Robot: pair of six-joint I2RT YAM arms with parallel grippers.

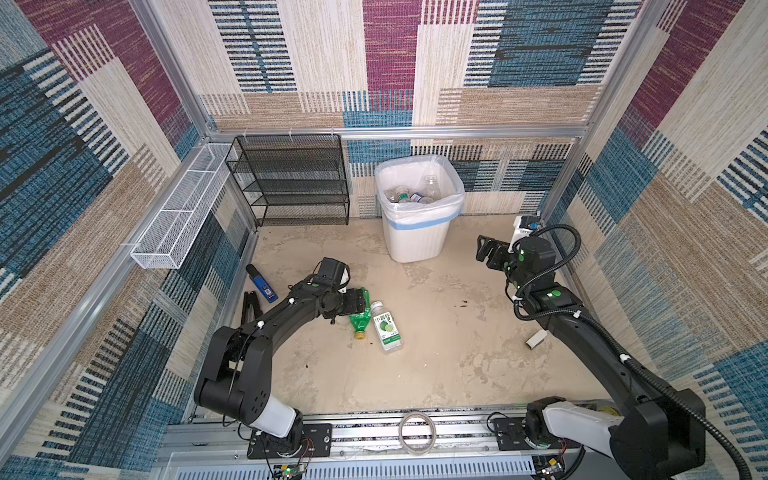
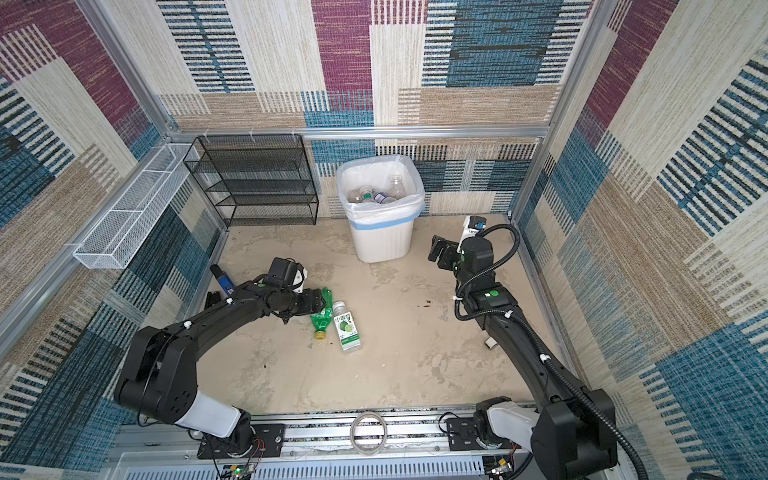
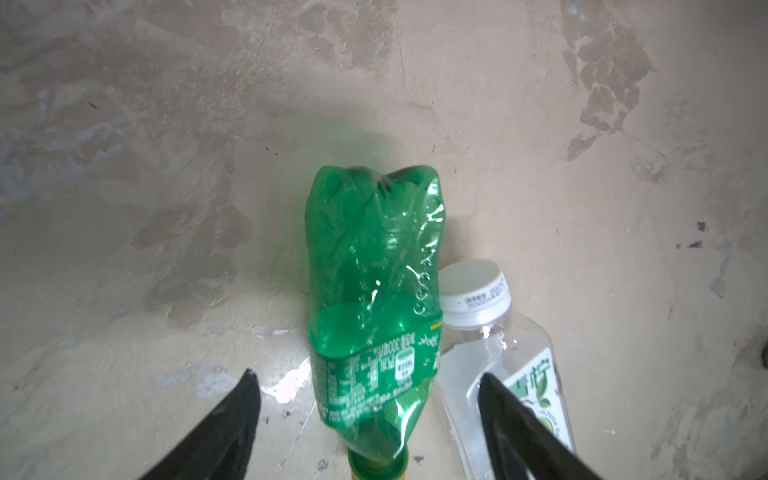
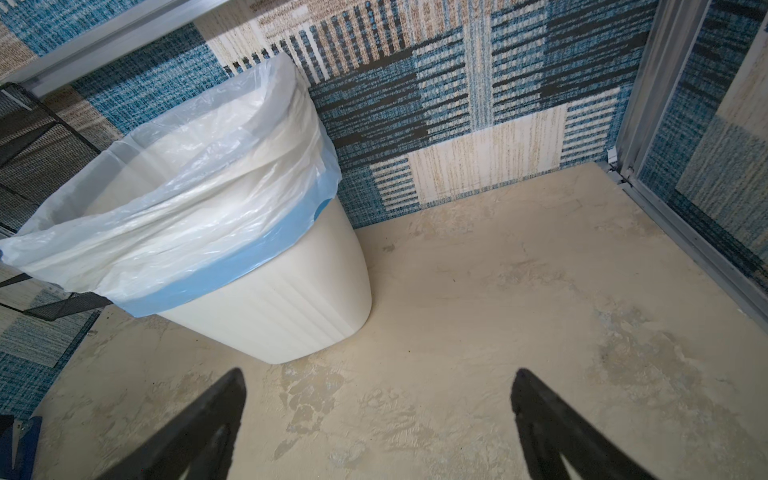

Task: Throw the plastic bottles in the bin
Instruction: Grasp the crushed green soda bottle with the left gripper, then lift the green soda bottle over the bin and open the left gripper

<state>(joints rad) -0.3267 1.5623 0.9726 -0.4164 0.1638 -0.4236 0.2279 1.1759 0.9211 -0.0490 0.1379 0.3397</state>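
A crushed green bottle [image 1: 360, 321] [image 2: 321, 319] [image 3: 374, 266] lies on the floor left of centre, its yellow-green cap toward the front. Touching it on the right lies a clear bottle [image 1: 387, 329] [image 2: 348, 329] [image 3: 496, 357] with a white cap and a lime label. My left gripper [image 1: 358, 304] [image 2: 316, 302] [image 3: 366, 374] is open, one jaw on each side of the green bottle's neck end without gripping it. The white ribbed bin [image 1: 415, 245] [image 2: 382, 245] [image 4: 270, 316] stands at the back with several bottles [image 1: 409, 195] [image 2: 372, 194] inside. My right gripper [image 1: 484, 249] [image 2: 436, 249] [image 4: 376, 374] is open and empty, right of the bin.
A black mesh rack [image 1: 291, 183] and a white wire basket [image 1: 178, 216] stand at the back left. A blue-and-black tool [image 1: 262, 284] lies by the left wall. A small white block [image 1: 536, 338] sits near the right arm, and a tape ring [image 1: 417, 430] on the front rail.
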